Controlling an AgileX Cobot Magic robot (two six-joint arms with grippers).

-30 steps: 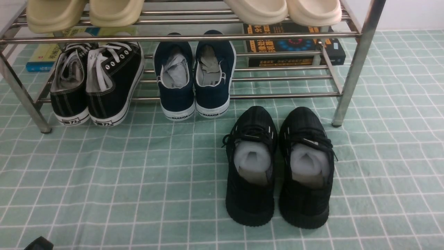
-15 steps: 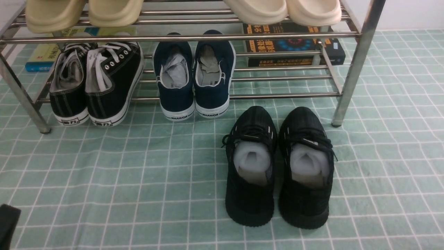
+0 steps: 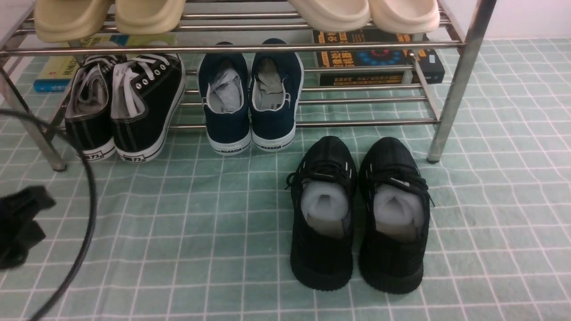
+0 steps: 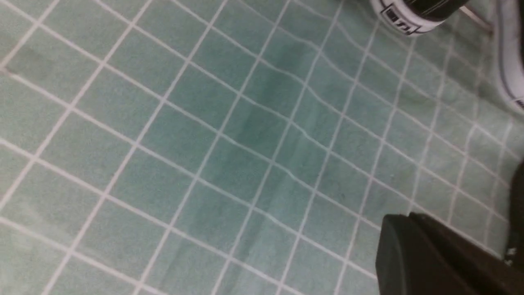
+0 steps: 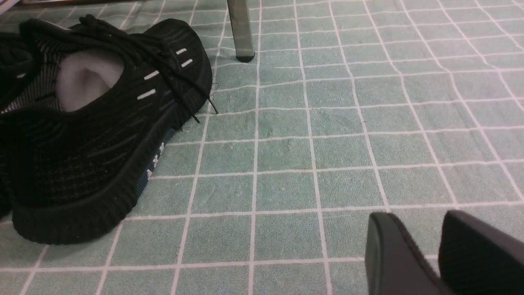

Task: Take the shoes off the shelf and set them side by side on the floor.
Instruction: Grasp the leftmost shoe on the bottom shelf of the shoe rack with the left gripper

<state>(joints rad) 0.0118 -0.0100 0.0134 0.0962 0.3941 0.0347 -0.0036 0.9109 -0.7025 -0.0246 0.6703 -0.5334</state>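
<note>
The shoes (image 3: pixel 125 107), black canvas with white laces and white soles, stand heels toward me on the lower tier of the shelf (image 3: pixel 312 122), at its left end. In the left wrist view one heel (image 4: pixel 413 16) shows at the frame's edge. My left gripper (image 3: pixel 40 200) hangs well above the floor (image 3: pixel 200 223) at the far left, short of the shoes. Its fingers (image 4: pixel 403 217) are pressed together with nothing between them. My right gripper (image 5: pixel 423 229) does not show in the front view. It hovers over bare floor, jaws a little apart and empty.
Navy slip-ons (image 3: pixel 250 98) sit beside the canvas pair on the shelf. Black knit sneakers (image 3: pixel 357 214) stand side by side on the floor before the shelf's right half, by its leg (image 5: pixel 241 32). Beige slippers (image 3: pixel 107 15) and books (image 3: pixel 379 58) are behind. A black cable (image 3: pixel 89 200) loops at left.
My left arm has risen from the bottom left corner and moved forward toward the shelf, and its cable has swung into view. The shoes have not moved.
</note>
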